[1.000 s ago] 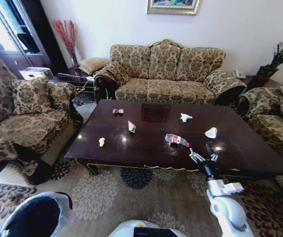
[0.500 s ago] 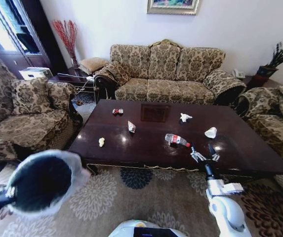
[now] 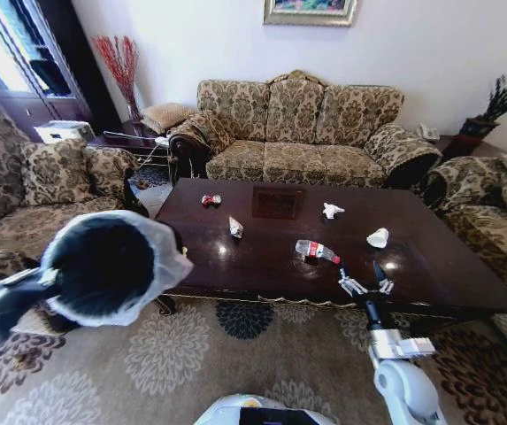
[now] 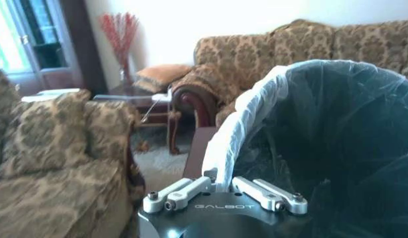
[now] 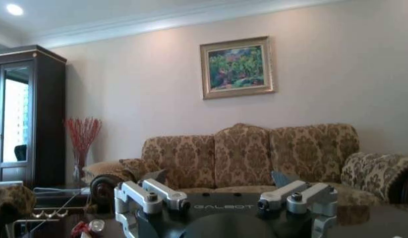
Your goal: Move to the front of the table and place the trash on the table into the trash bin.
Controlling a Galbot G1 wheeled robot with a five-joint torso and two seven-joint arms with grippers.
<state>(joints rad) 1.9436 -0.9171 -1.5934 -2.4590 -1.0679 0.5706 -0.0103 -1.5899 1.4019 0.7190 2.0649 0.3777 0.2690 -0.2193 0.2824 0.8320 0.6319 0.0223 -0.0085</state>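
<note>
**Bin lifted at table's front-left, litter on the top**

L gripper (image 4: 223, 191) is pinching the rim of the trash bin (image 3: 107, 266), fingers clamped on the folded-over white bag liner (image 4: 247, 116). Bin hangs tilted, mouth toward the head cam, off the floor, near the coffee table (image 3: 262, 266) at its front-left corner, over the patterned rug (image 3: 235, 354).

R gripper (image 3: 365, 285) hovers over the table's front edge on the right side, fingers spread wide, nothing between them. Just beside it lies the plastic bottle (image 3: 316, 251), on its side, red label up.

Rest of the trash on the table, well apart: white tissue (image 3: 378, 237) to the right, another tissue (image 3: 331, 211) farther back, crushed red can (image 3: 211, 200) back-left, white wrapper (image 3: 235, 227) mid-left. Sofa (image 3: 302, 128) stands behind the table.
</note>
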